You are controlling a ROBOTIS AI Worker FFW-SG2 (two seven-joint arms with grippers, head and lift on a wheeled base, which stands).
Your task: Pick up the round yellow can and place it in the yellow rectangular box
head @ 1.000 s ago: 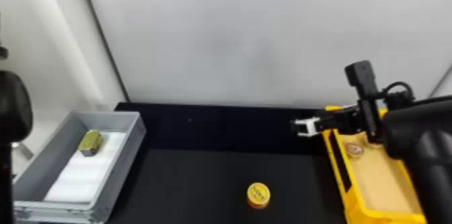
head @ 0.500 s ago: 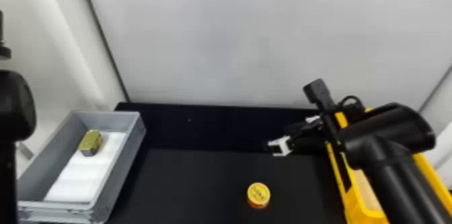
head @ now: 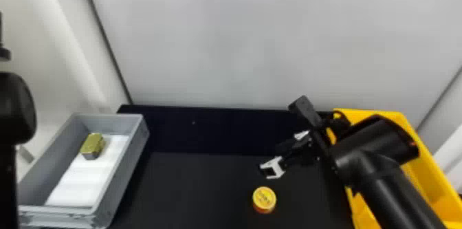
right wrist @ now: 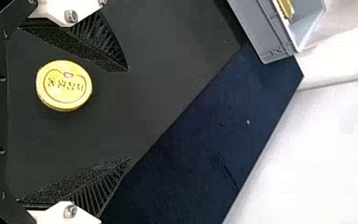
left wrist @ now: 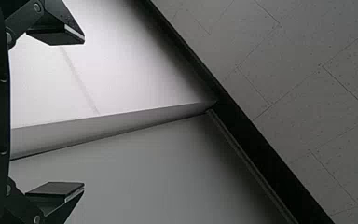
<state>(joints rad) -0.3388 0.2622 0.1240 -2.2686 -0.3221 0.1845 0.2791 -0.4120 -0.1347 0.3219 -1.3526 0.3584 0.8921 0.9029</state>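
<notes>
The round yellow can [head: 264, 197] stands upright on the dark table. Just behind it in the head view is my right gripper [head: 270, 157], its fingers spread. In the right wrist view the yellow can [right wrist: 64, 86] shows below the open right gripper [right wrist: 129, 114], lying toward the palm side and closer to one finger, with nothing gripped. The yellow rectangular box [head: 369, 112] is at the right, partly covered by my right arm. My left arm [head: 15, 108] is parked at the left edge; its gripper [left wrist: 81, 112] is open and empty before pale wall panels.
A grey box [head: 135, 159] stands at the left with a white liner and a gold block-shaped tin [head: 92, 144] inside. A pale wall [head: 240, 39] rises behind the table. My right forearm reaches over the yellow box.
My right gripper has moved left and nearer, from beside the yellow box toward the can. The right arm covers more of the box's inside. The can and left arm are about where they were.
</notes>
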